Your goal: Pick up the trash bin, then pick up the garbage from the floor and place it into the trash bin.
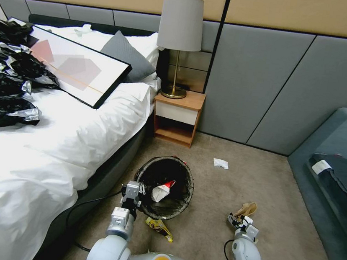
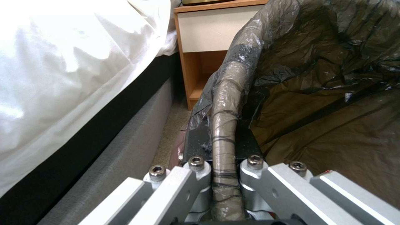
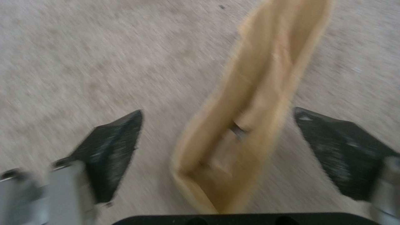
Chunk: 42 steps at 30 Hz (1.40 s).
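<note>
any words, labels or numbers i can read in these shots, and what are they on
None can be read.
Red-and-white wrapper inside the trash bin: any print is too small to make out.
Yellow wrapper on the carpet: markings too small to read.
White tag on the dark fabric on the sofa: looks blank or too small to tell.
Brown paper between the open right gripper fingers: no print visible.
</note>
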Available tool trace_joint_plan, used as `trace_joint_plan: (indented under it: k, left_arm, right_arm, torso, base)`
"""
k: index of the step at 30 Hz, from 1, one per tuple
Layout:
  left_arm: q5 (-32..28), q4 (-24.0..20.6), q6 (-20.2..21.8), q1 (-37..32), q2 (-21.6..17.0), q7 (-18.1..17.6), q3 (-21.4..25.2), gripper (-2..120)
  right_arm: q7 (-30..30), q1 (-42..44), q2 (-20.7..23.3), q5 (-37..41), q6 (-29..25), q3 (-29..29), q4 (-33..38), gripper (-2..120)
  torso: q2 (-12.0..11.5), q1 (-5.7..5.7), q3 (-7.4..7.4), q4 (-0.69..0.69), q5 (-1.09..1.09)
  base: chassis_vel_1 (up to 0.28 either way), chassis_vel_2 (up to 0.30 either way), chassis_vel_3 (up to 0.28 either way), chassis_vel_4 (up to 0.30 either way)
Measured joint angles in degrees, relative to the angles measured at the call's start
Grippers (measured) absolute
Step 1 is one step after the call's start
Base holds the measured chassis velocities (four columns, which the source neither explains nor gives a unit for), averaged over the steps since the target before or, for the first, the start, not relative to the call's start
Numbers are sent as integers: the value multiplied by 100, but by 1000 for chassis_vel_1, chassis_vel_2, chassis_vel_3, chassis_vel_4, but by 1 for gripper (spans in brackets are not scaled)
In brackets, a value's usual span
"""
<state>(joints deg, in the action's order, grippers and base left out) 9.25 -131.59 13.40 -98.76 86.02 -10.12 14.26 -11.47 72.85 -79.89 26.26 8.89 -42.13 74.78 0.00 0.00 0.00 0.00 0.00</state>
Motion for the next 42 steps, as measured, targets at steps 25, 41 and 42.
trace_joint_plan:
  k: [25,41,42]
  left_arm:
    - [66,44,-8,3,4,-2,-100,1]
    - [71,6,-8,-6,-15,0,-95,1]
    - [70,6,-8,-6,-17,-1,-95,1]
  right_arm:
    - [255,45,19,-59,-162,-125,57,0]
    - [324,189,11,-314,-531,-83,285,0]
    - [340,282,4,-379,-680,-71,482,0]
  torso:
    - [0,0,0,0,0]
    - [0,0,0,0,-1]
    - [0,0,0,-1,-1]
  base:
    - [0,0,0,0]
    - [0,0,0,0]
    - [0,0,0,0]
